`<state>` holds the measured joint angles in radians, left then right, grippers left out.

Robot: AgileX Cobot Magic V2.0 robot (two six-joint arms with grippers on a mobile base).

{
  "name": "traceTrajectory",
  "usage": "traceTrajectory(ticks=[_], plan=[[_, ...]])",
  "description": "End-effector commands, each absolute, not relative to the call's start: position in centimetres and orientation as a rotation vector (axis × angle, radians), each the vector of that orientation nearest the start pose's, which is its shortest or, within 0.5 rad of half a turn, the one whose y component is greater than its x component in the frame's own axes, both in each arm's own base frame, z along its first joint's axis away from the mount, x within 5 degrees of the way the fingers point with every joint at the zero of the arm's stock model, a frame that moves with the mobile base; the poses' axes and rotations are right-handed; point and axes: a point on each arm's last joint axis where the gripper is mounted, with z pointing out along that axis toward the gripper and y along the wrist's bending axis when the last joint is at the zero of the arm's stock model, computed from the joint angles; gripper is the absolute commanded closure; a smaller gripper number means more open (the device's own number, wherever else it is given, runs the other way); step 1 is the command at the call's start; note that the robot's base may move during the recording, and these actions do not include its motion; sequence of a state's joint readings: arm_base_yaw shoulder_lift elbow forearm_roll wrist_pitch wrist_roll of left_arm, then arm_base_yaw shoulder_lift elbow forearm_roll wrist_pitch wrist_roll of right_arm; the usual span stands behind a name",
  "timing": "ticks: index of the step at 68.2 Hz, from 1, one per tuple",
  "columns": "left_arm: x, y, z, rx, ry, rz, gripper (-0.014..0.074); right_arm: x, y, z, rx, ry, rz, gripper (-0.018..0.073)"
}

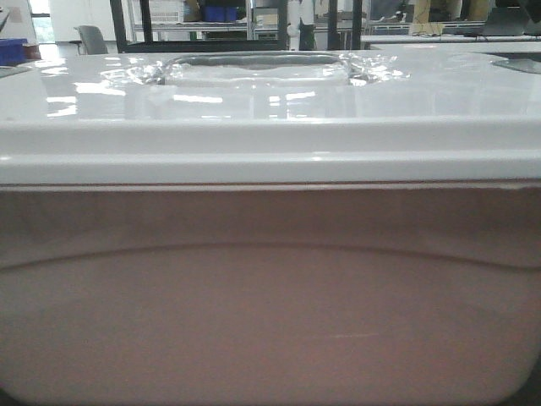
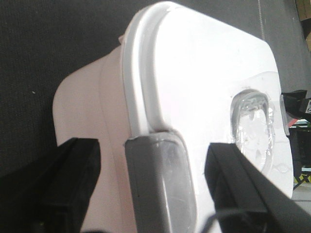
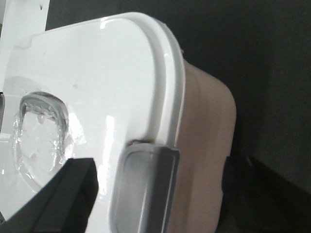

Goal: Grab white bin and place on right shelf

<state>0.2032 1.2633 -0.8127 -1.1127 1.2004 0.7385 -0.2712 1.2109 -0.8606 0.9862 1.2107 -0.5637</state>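
Observation:
The white bin fills the front view, its glossy white lid on top and its pale pinkish side below. My left gripper straddles the grey latch at one end of the bin, one black finger over the lid and the other beside the pinkish wall. My right gripper straddles the grey latch at the other end of the bin in the same way. The bin rests on the dark floor. I cannot pick out the right shelf.
Far behind the bin stand a dark-framed rack with blue crates, a grey chair, a blue box at the left and tables at the right. Dark floor lies beneath the bin.

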Motion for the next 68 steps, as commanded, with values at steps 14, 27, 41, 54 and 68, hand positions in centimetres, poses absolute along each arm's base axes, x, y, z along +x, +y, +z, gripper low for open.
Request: traceTrajectory(ticks=[14,27,41,54,68], plan=[[20.9,-4.6,30.1,0.243,2.342,-1.362,0.0231,20.1,3.3,30.9,-0.088,2.421,1.303,-0.0061],[20.8,-5.5,29.9,0.302,2.359,-1.345,0.0231,20.1,3.3,30.9,-0.092,2.417,1.303,-0.0061],[20.8,-5.4,29.9,0.298,2.358,-1.339,0.0231,19.9,4.5,30.9,-0.171,2.427,1.321,-0.0061],[20.9,-5.4,29.9,0.292,2.355,-1.334,0.0231,20.0,4.8,31.1,-0.166,2.405,1.338,-0.0061],[20.7,-6.3,29.9,0.341,2.359,-1.344,0.0231,20.0,4.9,31.1,-0.164,2.398,1.350,-0.0061]])
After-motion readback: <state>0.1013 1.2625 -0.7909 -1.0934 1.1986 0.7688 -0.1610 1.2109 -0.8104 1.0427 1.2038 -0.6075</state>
